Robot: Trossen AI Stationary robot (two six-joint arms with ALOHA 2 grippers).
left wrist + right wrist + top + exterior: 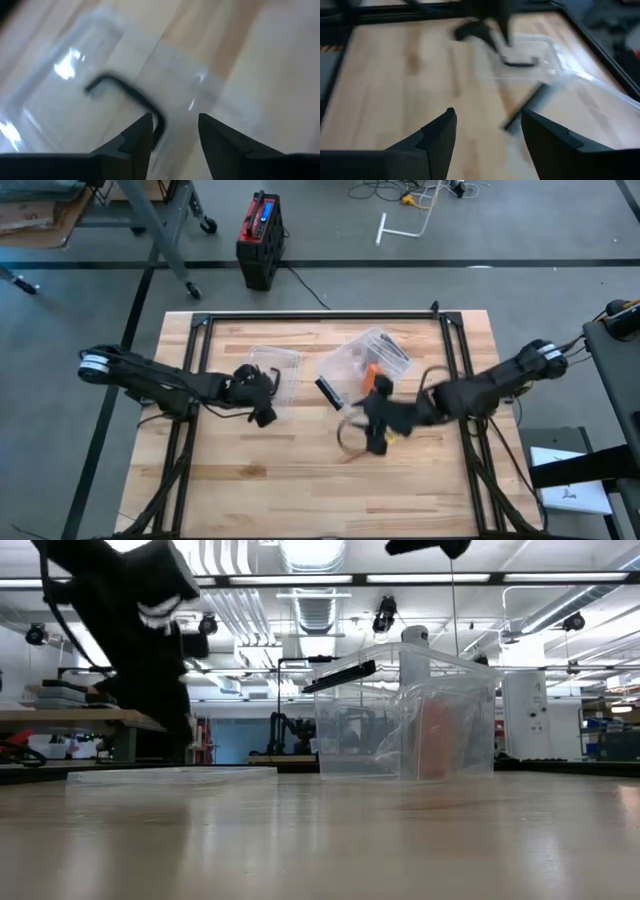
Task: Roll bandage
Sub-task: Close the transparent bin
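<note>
Over the blurred clear lid (75, 95), the left claw gapes, holding nothing.

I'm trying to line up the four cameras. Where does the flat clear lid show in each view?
High: clear lid left of centre, beside the left gripper.
Low: flat at left.
Left wrist: at left and centre.
Right wrist: far end.
Shared landmark: clear box.

Dark arms, black wedge fingers (437, 137)

Robotics lab: ceiling ducts (318, 602), workbenches (70, 720), floor cables (400, 195).
</note>
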